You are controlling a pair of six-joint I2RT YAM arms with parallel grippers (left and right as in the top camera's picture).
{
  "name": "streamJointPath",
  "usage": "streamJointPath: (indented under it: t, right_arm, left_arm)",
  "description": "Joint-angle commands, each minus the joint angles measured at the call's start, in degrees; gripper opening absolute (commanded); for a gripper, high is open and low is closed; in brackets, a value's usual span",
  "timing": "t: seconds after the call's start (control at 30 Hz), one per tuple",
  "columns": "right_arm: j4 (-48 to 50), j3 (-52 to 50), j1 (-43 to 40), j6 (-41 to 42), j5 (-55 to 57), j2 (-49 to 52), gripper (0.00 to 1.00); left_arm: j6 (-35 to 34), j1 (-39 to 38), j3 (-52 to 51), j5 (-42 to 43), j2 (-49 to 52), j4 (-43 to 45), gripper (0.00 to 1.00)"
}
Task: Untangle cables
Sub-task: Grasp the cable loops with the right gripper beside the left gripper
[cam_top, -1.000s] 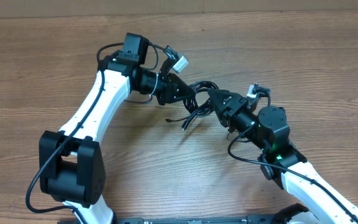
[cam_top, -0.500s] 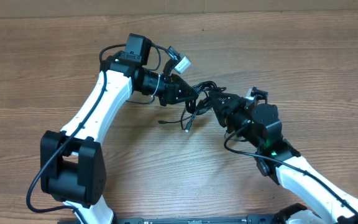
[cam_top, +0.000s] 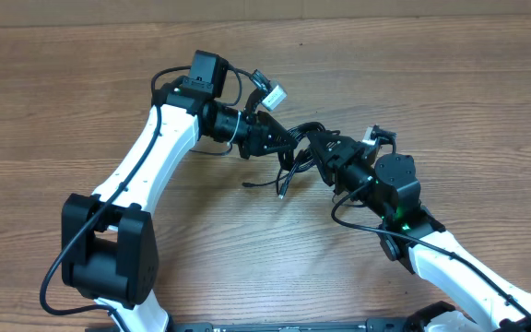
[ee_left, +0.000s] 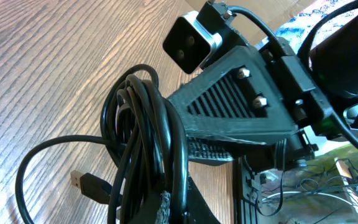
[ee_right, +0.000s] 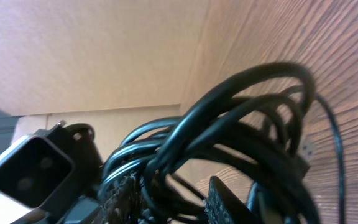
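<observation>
Left claw (cam_top: 277, 140) is shut tight on the cables (cam_top: 302, 128), a tangled black bundle held over mid-surface (cam_top: 450, 83) btwn the two arms. Right claw (cam_top: 321, 149), just right of it, has fingers (ee_right: 122, 194) either side of the same bundle, clamped on it. Loose ends trail toward the near side, one w/ a small plug (ee_left: 83, 182) well above the wood.

Overhead, the fingertips of the left gripper (cam_top: 287, 143) and the right gripper (cam_top: 315, 146) are partly masking the bundle of thin black flexible cables (cam_top: 310, 127). In the left wrist view, this bundle is being cut off by the lower edge. In the right wrist view, the nearest strands are being rendered blurred. The white plastic right forearm link (cam_top: 468, 277) is being cropped overhead at the lower right corner.
</observation>
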Motion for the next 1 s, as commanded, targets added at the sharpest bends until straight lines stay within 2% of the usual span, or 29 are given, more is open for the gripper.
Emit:
streamJointPath:
  t: [0.0, 0.43, 0.73, 0.97]
  right_arm:
    - [1.9, 1.2, 0.2, 2.1, -1.4, 0.3, 0.33]
    - [-2.3, 1.2, 0.2, 2.1, 2.4, 0.3, 0.33]
    - [-1.0, 1.2, 0.2, 2.1, 3.4, 0.3, 0.34]
    - [-1.4, 1.2, 0.2, 2.1, 3.7, 0.3, 0.34]
  left_arm:
    - [1.5, -0.4, 1.2, 2.5, -1.6, 0.0, 0.04]
    - [1.5, -2.2, 1.2, 4.3, -1.6, 0.0, 0.04]
    - [1.5, -2.4, 1.2, 4.5, -1.6, -1.3, 0.04]
    - [2.8, -2.7, 1.2, 7.8, -1.6, -1.2, 0.04]
